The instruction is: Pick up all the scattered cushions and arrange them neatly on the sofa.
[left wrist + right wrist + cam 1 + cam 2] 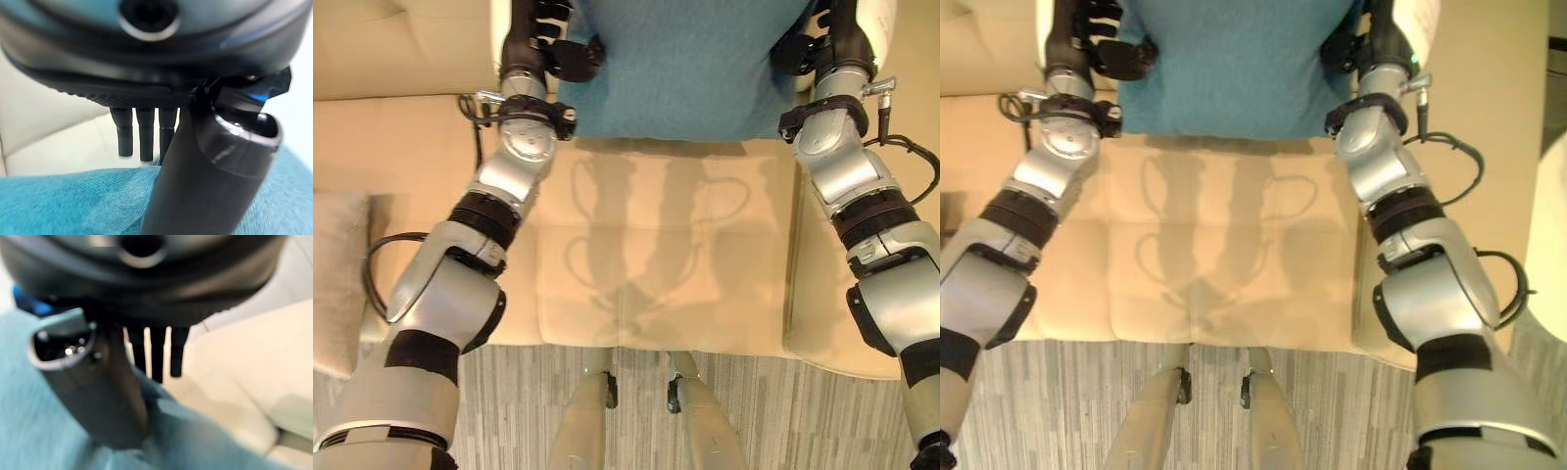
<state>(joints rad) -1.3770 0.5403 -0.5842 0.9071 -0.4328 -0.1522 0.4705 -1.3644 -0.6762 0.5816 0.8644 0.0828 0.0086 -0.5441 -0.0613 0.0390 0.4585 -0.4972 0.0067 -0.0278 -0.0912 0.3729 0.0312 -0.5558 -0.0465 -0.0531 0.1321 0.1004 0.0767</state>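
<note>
Nearest the robot, striped floor meets the beige sofa, with a grey cushion lying on its seat at the left. Farther back, against the backrest, the teal cushion is held from both sides: left hand and right hand each clamp an edge, thumb in front, fingers behind.

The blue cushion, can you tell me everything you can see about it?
The blue cushion is teal, made of what looks like a soft woven fabric, plain with no pattern. It is held over the back part of the cream sofa. The left hand grips its left edge and the right hand its right edge, thumbs pressed on the front and fingers reaching behind. Its lower edge runs straight across above the seat.
</note>
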